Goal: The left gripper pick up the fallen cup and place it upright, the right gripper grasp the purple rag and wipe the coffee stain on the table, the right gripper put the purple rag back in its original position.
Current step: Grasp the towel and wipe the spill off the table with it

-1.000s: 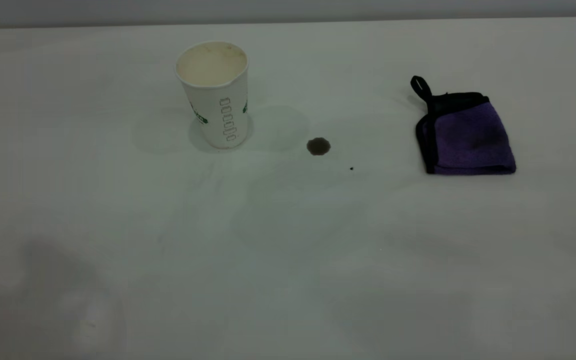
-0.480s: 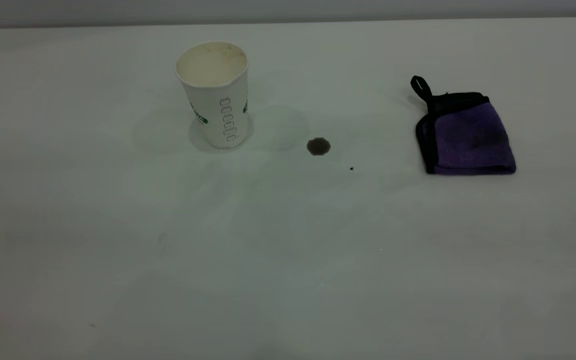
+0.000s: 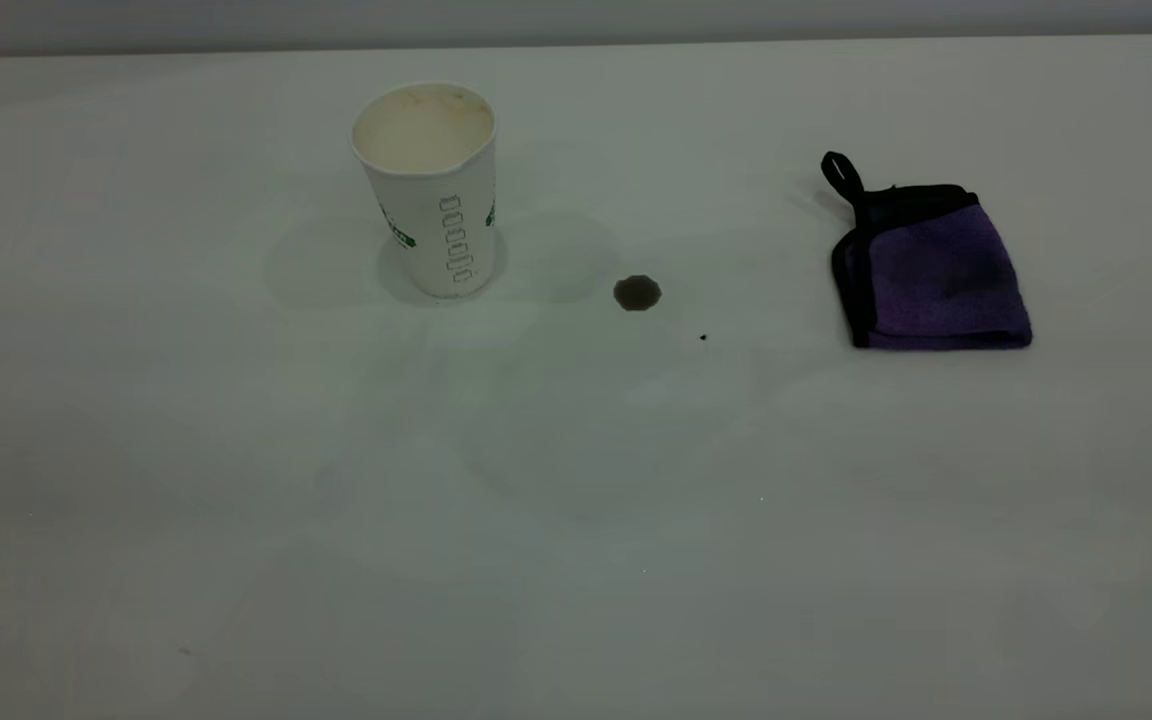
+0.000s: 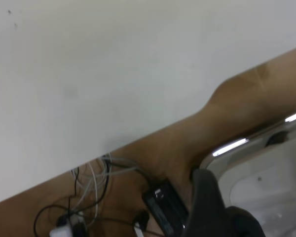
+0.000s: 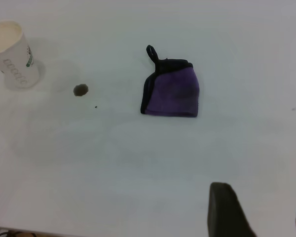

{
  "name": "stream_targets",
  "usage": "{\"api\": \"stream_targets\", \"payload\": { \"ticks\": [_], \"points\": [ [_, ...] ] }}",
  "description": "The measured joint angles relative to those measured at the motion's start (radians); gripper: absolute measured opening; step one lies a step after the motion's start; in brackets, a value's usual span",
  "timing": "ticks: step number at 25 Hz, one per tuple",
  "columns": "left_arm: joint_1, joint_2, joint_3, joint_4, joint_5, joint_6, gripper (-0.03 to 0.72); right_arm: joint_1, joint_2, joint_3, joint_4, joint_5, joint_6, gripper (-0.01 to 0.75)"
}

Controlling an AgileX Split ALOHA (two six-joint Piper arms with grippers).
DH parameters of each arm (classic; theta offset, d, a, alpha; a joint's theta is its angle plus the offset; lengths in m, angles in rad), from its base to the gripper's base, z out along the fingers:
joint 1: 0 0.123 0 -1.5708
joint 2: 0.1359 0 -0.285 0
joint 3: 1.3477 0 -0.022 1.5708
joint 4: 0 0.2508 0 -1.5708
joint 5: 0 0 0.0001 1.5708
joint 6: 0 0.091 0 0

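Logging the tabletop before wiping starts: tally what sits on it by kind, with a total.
Cup: 1
Rag: 1
Coffee stain: 1
Black speck: 1
Total: 4

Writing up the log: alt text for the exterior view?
A white printed paper cup stands upright on the plain white table, left of a small dark brown coffee stain. A folded purple rag lies farther right; no gripper is in view.

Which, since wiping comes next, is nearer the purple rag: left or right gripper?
Right. The right gripper hangs over the table facing the purple rag; the left gripper sits back past the table edge.
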Motion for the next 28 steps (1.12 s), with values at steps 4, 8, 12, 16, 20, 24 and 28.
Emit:
{"api": "stream_targets", "payload": {
  "ticks": [4, 8, 12, 16, 20, 24, 28],
  "points": [
    [0.091, -0.055, 0.000, 0.000, 0.001, 0.000, 0.538, 0.000, 0.000, 0.000, 0.000, 0.000, 0.000, 0.389],
    [0.222, -0.143, 0.000, 0.000, 0.001, 0.000, 0.538, 0.000, 0.000, 0.000, 0.000, 0.000, 0.000, 0.389],
    [0.319, -0.257, 0.000, 0.000, 0.006, 0.000, 0.538, 0.000, 0.000, 0.000, 0.000, 0.000, 0.000, 0.389],
    [0.372, -0.363, 0.000, 0.000, 0.010, 0.000, 0.538, 0.000, 0.000, 0.000, 0.000, 0.000, 0.000, 0.389],
    [0.392, -0.442, 0.000, 0.000, 0.013, 0.000, 0.538, 0.000, 0.000, 0.000, 0.000, 0.000, 0.000, 0.389],
    [0.392, -0.486, 0.000, 0.000, 0.017, 0.000, 0.538, 0.000, 0.000, 0.000, 0.000, 0.000, 0.000, 0.389],
    [0.392, -0.490, 0.000, 0.000, 0.017, 0.000, 0.538, 0.000, 0.000, 0.000, 0.005, -0.004, 0.000, 0.389]
  ]
}}
